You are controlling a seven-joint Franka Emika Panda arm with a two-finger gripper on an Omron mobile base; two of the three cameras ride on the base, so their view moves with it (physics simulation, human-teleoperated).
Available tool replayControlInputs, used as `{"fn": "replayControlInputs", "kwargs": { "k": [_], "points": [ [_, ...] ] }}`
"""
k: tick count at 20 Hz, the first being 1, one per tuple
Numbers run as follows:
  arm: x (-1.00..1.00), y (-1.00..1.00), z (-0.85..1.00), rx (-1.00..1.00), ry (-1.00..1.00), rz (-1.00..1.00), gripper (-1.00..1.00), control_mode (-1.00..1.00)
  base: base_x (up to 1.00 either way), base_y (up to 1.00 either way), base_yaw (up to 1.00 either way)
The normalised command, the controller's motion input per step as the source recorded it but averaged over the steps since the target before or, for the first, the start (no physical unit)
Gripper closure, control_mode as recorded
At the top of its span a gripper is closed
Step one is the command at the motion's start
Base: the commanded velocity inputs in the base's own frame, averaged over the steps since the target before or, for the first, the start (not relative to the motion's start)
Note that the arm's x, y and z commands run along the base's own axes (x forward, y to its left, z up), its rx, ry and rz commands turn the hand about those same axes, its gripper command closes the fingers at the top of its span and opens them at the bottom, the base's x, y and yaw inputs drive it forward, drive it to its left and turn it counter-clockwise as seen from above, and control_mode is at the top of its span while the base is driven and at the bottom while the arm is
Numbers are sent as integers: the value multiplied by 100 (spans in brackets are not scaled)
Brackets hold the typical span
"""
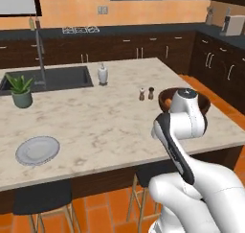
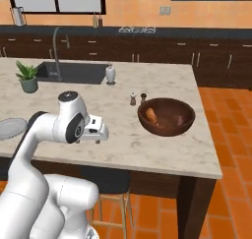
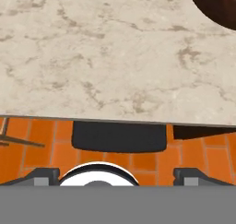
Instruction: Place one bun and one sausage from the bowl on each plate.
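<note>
Currently the end effector (image 3: 117, 174) is hanging spread and empty at the frame's bottom, the bowl (image 3: 216, 6) sitting upright at upper right, well apart.

Shakers (image 2: 137, 99) just left of bowl (image 2: 166, 117)

Glossy white rounded arm (image 2: 47, 130), dark joint bands.
</note>
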Motion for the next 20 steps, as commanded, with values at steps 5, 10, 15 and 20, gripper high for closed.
{"fn": "replayControlInputs", "kwargs": {
  "k": [5, 10, 15, 20],
  "points": [
    [0, 0, 0, 0, 0, 0, -100, 100, 74, -14, 0],
    [0, 0, 0, 0, 0, 0, -100, 100, 49, -5, 0],
    [0, 0, 0, 0, 0, 0, -100, 100, 5, -83, 0],
    [0, 0, 0, 0, 0, 0, -100, 100, 24, -78, 0]
  ]
}}
